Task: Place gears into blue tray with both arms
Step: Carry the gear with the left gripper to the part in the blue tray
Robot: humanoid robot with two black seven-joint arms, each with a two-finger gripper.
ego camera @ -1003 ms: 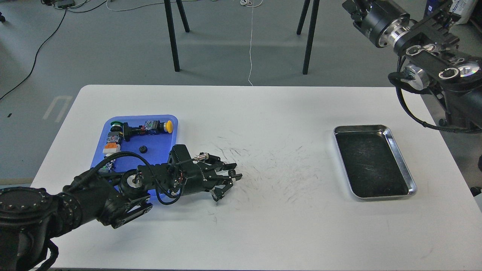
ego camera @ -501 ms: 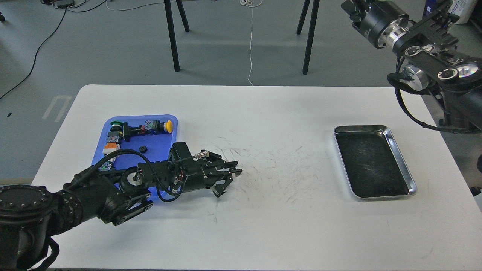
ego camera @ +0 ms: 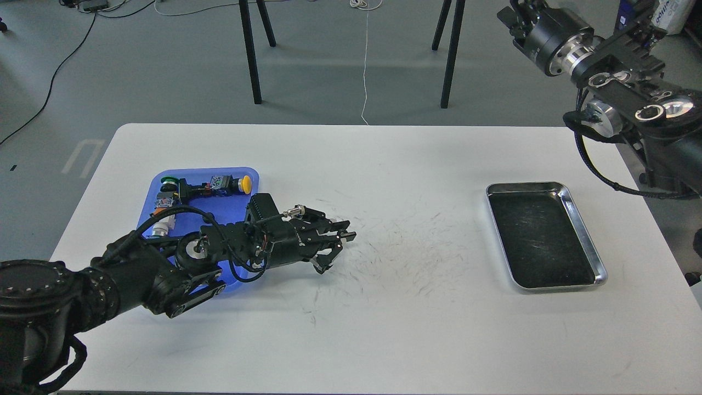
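The blue tray [ego camera: 230,174] lies at the table's left and holds push-button parts, one with a yellow cap [ego camera: 246,184]. No gears show in this view; my left forearm covers the tray's near half. My left gripper [ego camera: 334,251] hovers over the scuffed white table just right of the tray, pointing right, nearly closed, with nothing between its fingers. My right arm [ego camera: 614,82] is raised at the top right, off the table. Its gripper [ego camera: 513,13] is cut by the frame's top edge, so its fingers cannot be made out.
A shiny steel tray [ego camera: 582,219] with a dark floor sits on the table's right side. Black stand legs [ego camera: 250,55] and a white cord [ego camera: 364,60] are on the floor beyond the far edge.
My left arm has risen and swung a little toward the far side, and now covers the black gear that showed in the blue tray. My right arm has shifted slightly.
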